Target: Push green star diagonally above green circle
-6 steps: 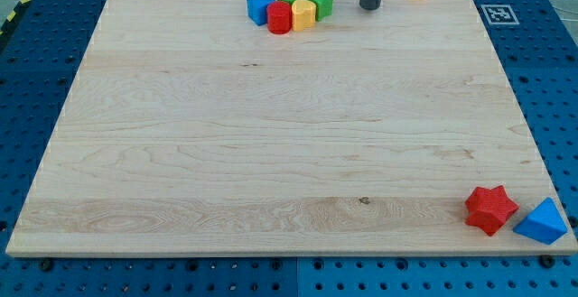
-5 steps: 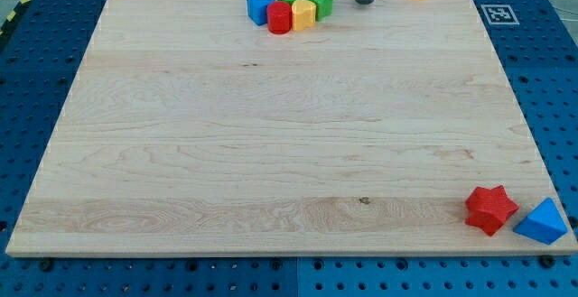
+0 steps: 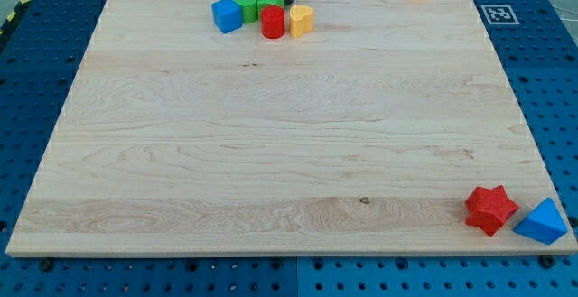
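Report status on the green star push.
My tip at the view's top, against green star. Green circle touching its left. Red cylinder crowds below.

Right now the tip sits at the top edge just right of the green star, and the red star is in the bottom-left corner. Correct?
Not quite: the camera view shows the red star in the bottom-right corner, beside the blue triangle. The rest holds: my tip sits at the top edge just right of the green star.
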### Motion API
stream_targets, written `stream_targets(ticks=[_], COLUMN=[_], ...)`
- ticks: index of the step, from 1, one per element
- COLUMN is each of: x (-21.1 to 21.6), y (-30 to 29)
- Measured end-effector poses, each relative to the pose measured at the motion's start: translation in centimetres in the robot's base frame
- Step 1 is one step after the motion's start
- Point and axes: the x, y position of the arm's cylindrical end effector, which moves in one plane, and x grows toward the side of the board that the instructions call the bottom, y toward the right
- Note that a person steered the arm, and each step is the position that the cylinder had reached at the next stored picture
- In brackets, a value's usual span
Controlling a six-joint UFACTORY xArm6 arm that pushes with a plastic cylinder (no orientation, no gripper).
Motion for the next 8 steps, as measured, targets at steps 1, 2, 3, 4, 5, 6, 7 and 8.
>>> stream_targets(ticks=[1, 2, 3, 4, 5, 6, 7, 8], x=[0.0, 0.0, 0.0, 0.0, 0.0, 0.0, 0.8, 2.8], y=[-1.7, -3.0, -4.1, -5.3, -6.6, -8.2, -10.5, -13.0])
